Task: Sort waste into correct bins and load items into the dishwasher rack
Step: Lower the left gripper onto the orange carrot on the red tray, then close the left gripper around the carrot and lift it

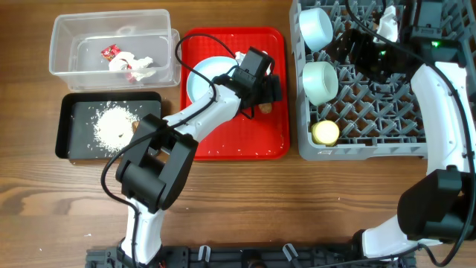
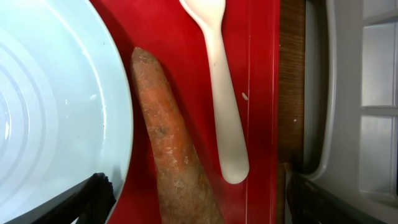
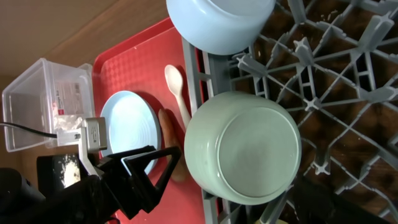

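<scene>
Our left gripper (image 2: 202, 198) hangs directly over the carrot (image 2: 171, 143). Its fingers (image 2: 93, 199) are spread wide, one on each side, and hold nothing. The carrot lies flat on the red tray (image 2: 261, 74). Its long axis runs straight away from the wrist, thick end beneath us and thin tip farther off, so it crosses the line between the fingers, and closing them would pinch it across its width. It sits off-centre, nearer the finger on the plate side. The blue plate (image 2: 56, 99) lies just beside it, possibly touching, and that finger hangs over the plate's rim. We judge this to be the tight spot for the descent. On the other side the white spoon (image 2: 224, 106) lies parallel, a little apart. Farther off, the right gripper (image 1: 368, 52) hovers over the rack (image 1: 357, 152), fingers wide and seemingly empty, well away from the carrot. This pick is therefore ours on the left. The black tray (image 1: 63, 126), which already holds rice, looks like the place for it.
</scene>
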`<state>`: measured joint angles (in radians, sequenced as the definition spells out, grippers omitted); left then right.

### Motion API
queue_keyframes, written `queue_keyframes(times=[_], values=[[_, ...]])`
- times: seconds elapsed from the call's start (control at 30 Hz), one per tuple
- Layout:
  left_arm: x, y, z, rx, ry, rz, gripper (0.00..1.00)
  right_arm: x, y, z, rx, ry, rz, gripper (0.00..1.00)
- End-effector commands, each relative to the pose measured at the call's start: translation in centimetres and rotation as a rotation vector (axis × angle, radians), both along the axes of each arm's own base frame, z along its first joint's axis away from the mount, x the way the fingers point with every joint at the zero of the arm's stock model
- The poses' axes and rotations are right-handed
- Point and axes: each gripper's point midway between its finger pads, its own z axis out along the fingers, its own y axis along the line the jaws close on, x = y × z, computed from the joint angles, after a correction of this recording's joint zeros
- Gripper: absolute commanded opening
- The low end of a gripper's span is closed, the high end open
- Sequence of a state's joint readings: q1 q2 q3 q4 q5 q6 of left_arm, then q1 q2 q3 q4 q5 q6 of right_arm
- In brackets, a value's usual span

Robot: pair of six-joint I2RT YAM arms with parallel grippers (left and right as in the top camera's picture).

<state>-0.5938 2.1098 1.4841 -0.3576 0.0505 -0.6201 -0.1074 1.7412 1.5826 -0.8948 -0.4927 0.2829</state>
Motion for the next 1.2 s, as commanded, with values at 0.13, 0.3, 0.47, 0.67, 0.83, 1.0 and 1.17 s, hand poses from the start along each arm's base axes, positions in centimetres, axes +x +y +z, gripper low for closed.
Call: queue_keyframes(times=[0.13,0.3,0.47,0.67,0.83,1.0,1.17], values=[[0.3,0.0,0.6,-0.016,-0.007,0.015,0.91,0.0,-0.1,1.1,-0.022,-0.038,0.017,0.99],[0.2,-0.8,3.1,-0.031,-0.063,-0.025,0.9,0.0,-0.1,1.1,-0.024,-0.039,0.02,0.99],[-0.5,-1.9,3.9,-0.029,-0.083,-0.067,0.89,-0.1,-0.1,1.1,-0.032,-0.043,0.032,0.99],[-1.5,-2.9,3.7,-0.003,-0.093,-0.123,0.88,-0.1,-0.1,1.0,-0.032,-0.04,0.033,0.99],[-1.5,-1.6,2.5,0.059,-0.071,-0.042,0.84,-0.2,0.0,1.0,-0.031,-0.037,0.034,0.99],[-1.3,-1.5,0.9,0.057,-0.045,0.008,0.78,-0.2,0.0,0.9,-0.031,-0.035,0.034,0.99],[-1.0,-1.9,-0.9,0.051,-0.031,0.025,0.75,-0.3,0.0,0.9,-0.031,-0.033,0.034,0.99]])
